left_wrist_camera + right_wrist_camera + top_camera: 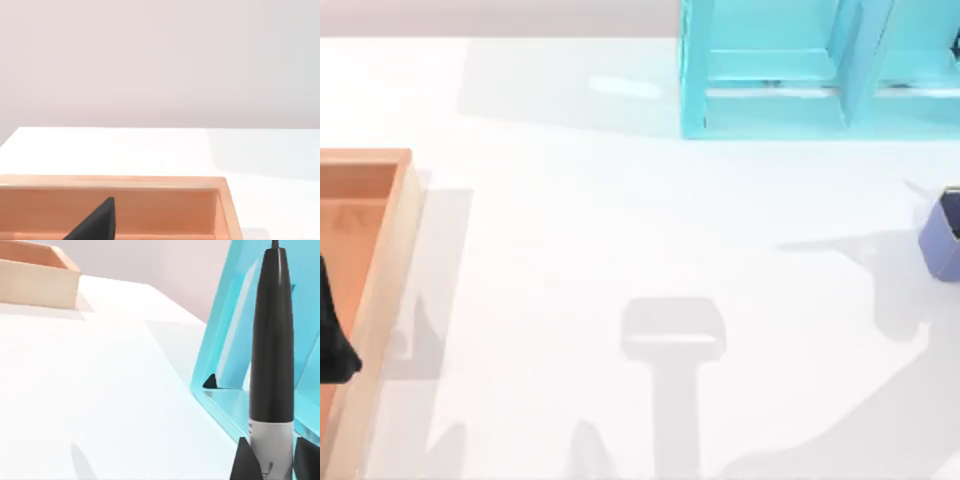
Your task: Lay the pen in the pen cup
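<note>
Clamped between the right gripper (272, 460) fingers, the pen (271, 345) stands upright before the cyan shelf (227, 355). At three o'clock the pen cup (942, 236) is cut off. Left gripper (332, 335) hangs over the wooden tray (382, 270) at nine o'clock, its opening hard to tell.

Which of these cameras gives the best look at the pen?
The right wrist view: the pen stands close up there, its long black end and the top of its silver-grey barrel plain, between the right gripper fingers. The top view and the left wrist view add nothing about it.
</note>
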`<control>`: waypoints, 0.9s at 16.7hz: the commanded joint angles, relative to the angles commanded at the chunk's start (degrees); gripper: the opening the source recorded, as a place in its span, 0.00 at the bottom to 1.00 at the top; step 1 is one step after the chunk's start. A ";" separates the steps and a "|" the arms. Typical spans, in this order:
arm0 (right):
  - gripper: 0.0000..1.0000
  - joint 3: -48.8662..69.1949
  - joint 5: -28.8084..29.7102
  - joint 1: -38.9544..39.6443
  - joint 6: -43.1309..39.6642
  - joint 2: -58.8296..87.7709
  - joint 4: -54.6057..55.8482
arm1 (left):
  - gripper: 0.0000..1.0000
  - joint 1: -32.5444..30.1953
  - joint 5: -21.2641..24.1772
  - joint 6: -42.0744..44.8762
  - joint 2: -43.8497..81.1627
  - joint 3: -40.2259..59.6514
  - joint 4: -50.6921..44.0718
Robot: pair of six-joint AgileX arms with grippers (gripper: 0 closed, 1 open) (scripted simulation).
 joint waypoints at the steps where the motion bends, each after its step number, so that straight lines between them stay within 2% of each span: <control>1: 0.00 0.23 -0.74 -0.03 -0.30 -0.10 -0.74 | 1.00 0.00 0.00 0.00 0.00 0.00 0.00; 9: 0.00 2.69 -17.63 -0.37 -3.39 -4.31 -19.23 | 1.00 0.00 0.00 0.00 0.00 0.00 0.00; 14: 0.00 2.92 -19.05 -0.34 -3.70 -5.29 -20.64 | 1.00 0.00 0.00 0.00 0.00 0.00 0.00; 15: 0.08 2.92 -19.05 -0.34 -3.70 -5.29 -20.64 | 1.00 0.00 0.00 0.00 0.00 0.00 0.00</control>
